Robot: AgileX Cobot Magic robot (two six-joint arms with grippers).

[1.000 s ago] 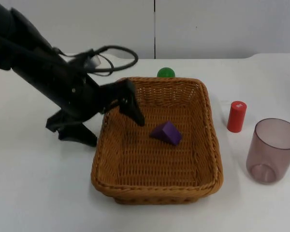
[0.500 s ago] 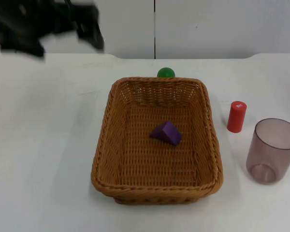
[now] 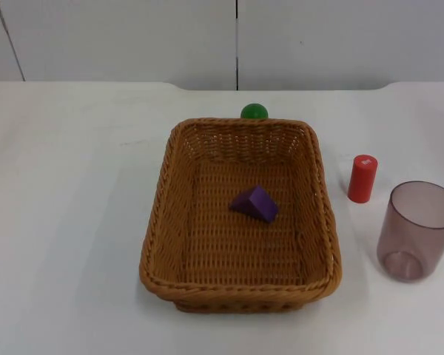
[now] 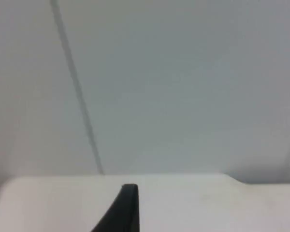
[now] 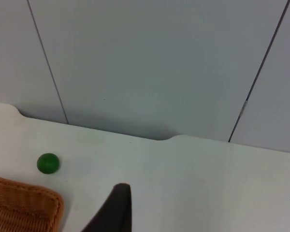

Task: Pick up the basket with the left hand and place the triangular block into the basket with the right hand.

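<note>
A brown wicker basket [image 3: 157, 244] stands on the white table in the middle of the top view. Inside it, a little right of its centre, lies a purple triangular block [image 3: 255, 203]. Nothing holds the basket. My left gripper [image 4: 127, 205] is drawn back from the scene and faces the grey partition wall over the table's far edge. My right gripper [image 5: 117, 208] also waits back from the basket; a corner of the basket rim [image 5: 36, 203] and a green ball [image 5: 48, 163] lie before it.
The green ball [image 3: 254, 112] sits just behind the basket's far rim. To the basket's right stand a red cylinder [image 3: 362, 178] and a translucent pink cup [image 3: 416, 229]. The grey partition wall [image 3: 318, 41] closes the table's far side.
The left arm, at the basket's left rim a second ago, rose up and left out of the top view. Basket and block have not moved.
</note>
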